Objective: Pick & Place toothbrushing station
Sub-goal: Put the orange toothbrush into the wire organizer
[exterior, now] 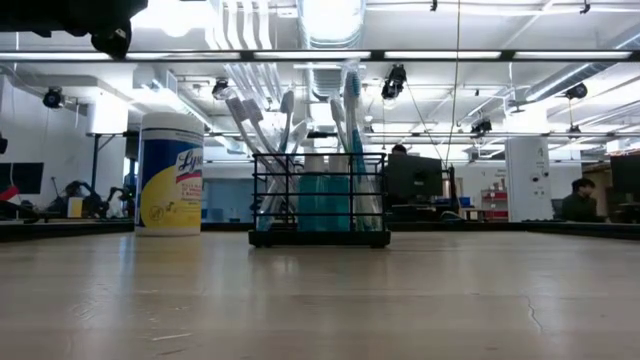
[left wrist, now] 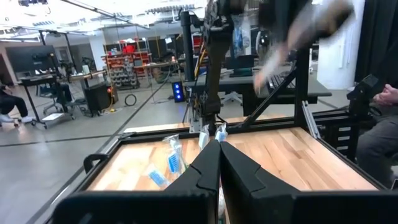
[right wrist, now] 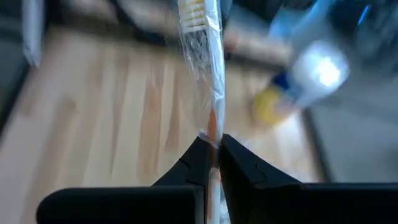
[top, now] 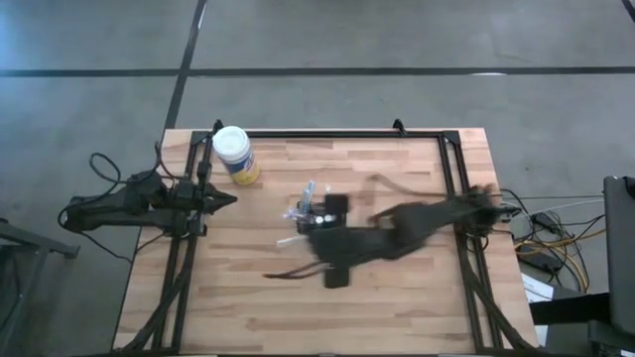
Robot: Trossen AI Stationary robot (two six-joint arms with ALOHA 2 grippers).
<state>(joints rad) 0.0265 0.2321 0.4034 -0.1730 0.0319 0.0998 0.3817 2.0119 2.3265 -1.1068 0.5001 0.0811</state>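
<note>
**Toothbrushing station mid-table as the right gripper clamps a wrapped toothbrush**

The toothbrushing station (exterior: pixel 319 198), a small black mesh holder, stands upright near the middle of the wooden table (top: pixel 397 307), already stocked with several toothbrushes whose heads rise well above its rim. A yellow canister (top: pixel 236 156) with a white lid stands apart from it, toward the table's far left corner.

The step in hand looks like the pick of another brush. The right gripper (right wrist: pixel 212 152) has its fingers pinched shut on a wrapped toothbrush (right wrist: pixel 205 68), held near the lower part of its handle, bristle end pointing away from the wrist. In the high view the right arm (top: pixel 417 226) stretches from the right edge across to the table's centre, blurred, its gripper just beside the holder.

The next move probably calls for carrying the brush over the holder, standing it upright, and lowering the handle into a free compartment without knocking the brushes already there.

The left gripper (left wrist: pixel 219 163) waits at the left edge of the table, fingers closed on nothing, pointing across the table.
</note>
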